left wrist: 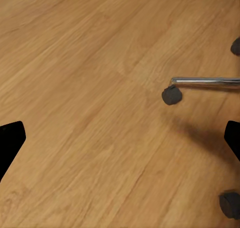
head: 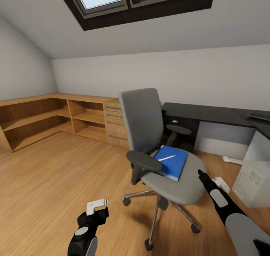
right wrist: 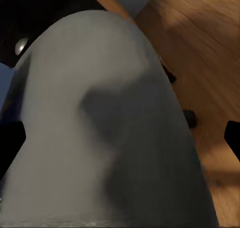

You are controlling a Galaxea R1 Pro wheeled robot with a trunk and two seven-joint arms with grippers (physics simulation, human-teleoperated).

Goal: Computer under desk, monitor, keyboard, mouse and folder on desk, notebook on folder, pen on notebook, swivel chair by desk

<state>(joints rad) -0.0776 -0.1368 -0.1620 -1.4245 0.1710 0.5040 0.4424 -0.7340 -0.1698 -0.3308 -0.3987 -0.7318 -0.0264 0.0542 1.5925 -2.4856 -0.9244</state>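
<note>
In the head view, the swivel chair (head: 161, 151) stands on the wooden floor (head: 56, 181) ahead of both arms, its grey back turned toward the low wooden shelving (head: 45, 119). The folder (head: 173, 163) lies flat on the seat, just beyond and to the left of the right gripper (head: 201, 174), with a thin white pen (head: 167, 158) resting on top of it. The right gripper reaches to the seat's near edge; whether its fingers are spread cannot be told here. The left gripper (head: 98, 207) hangs low over the floor, well short of the chair's star base. The bench (head: 210, 114) runs along the wall behind the chair, and the computer (head: 255, 173) stands on the floor to the right of the right gripper. In the left wrist view, the left gripper (left wrist: 120, 138) is spread wide over bare floor, with a chrome leg and casters ahead. In the right wrist view, the right gripper (right wrist: 120, 138) is parted, the grey seat close before it.
</note>
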